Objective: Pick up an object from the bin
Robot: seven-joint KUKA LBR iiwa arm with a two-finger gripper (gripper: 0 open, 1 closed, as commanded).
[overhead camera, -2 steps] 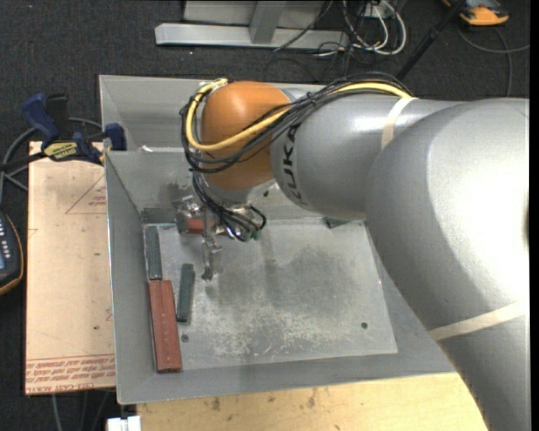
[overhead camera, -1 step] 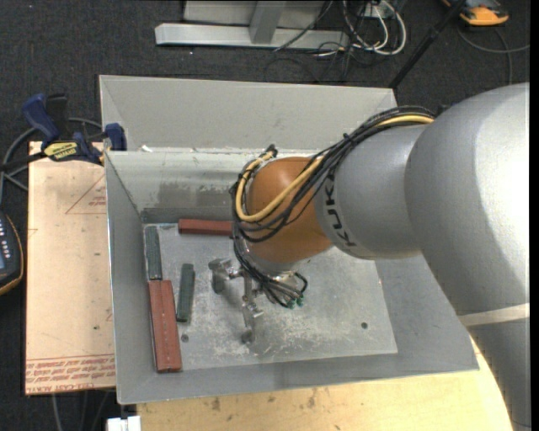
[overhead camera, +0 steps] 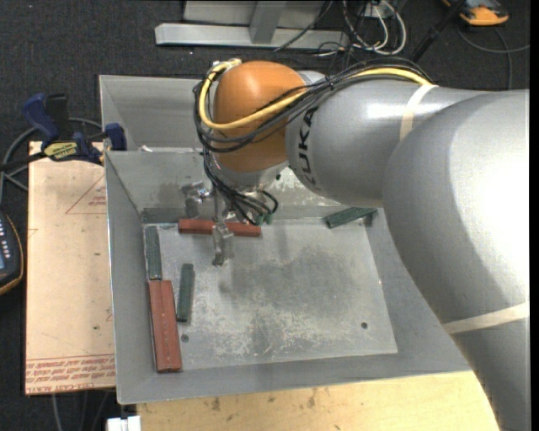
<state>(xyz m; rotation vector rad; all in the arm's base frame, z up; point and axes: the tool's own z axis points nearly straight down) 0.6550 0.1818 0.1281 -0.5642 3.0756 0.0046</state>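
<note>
Grasp step: gripper down at the short red-brown bar.
Bar lies crosswise at 11 o'clock in the bin. Can't tell if gripper is spread or closed. Next, probably: confirm clamp, lift straight.

A dark carpeted floor lies all around, with a flat grey metal stand foot at the top, loose black and white cables just beside it and an orange object in the far corner.

The brand name KUKA stands in black letters running down the silver arm casing.
</note>
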